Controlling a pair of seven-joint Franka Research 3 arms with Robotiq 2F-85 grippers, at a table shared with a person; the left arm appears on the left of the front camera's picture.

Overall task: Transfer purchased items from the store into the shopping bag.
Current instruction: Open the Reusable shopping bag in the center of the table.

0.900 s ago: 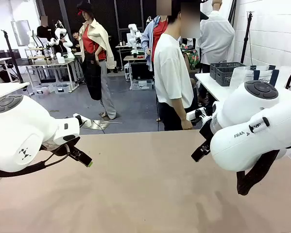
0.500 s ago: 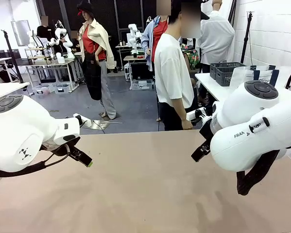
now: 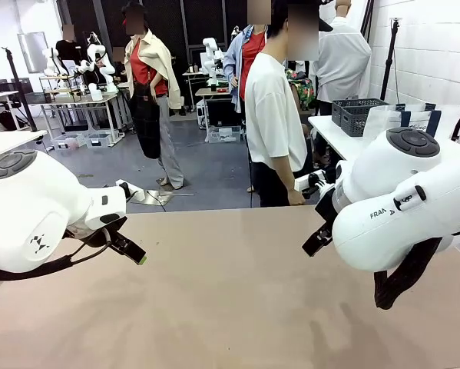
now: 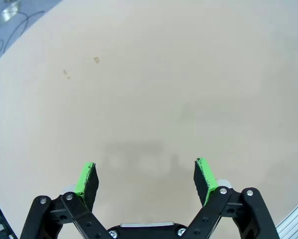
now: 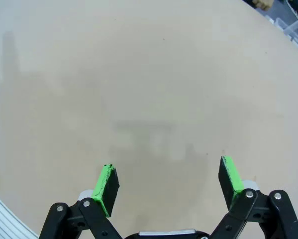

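Observation:
My left gripper (image 4: 146, 177) hangs open over bare tan tabletop, green pads wide apart and nothing between them. In the front view it (image 3: 130, 248) hovers above the table's left side. My right gripper (image 5: 168, 181) is open too, over bare tabletop, and sits at the table's right side (image 3: 316, 240) in the front view. The shopping bag (image 3: 391, 121), translucent white with navy handles, stands on a side table at the far right, beyond my right arm. The purchased items are out of view.
A person in a white shirt (image 3: 272, 115) stands at the table's far edge, one hand (image 3: 295, 198) hanging by the edge. A dark mesh basket (image 3: 356, 114) sits next to the bag. The tan table (image 3: 230, 307) lies bare between the arms.

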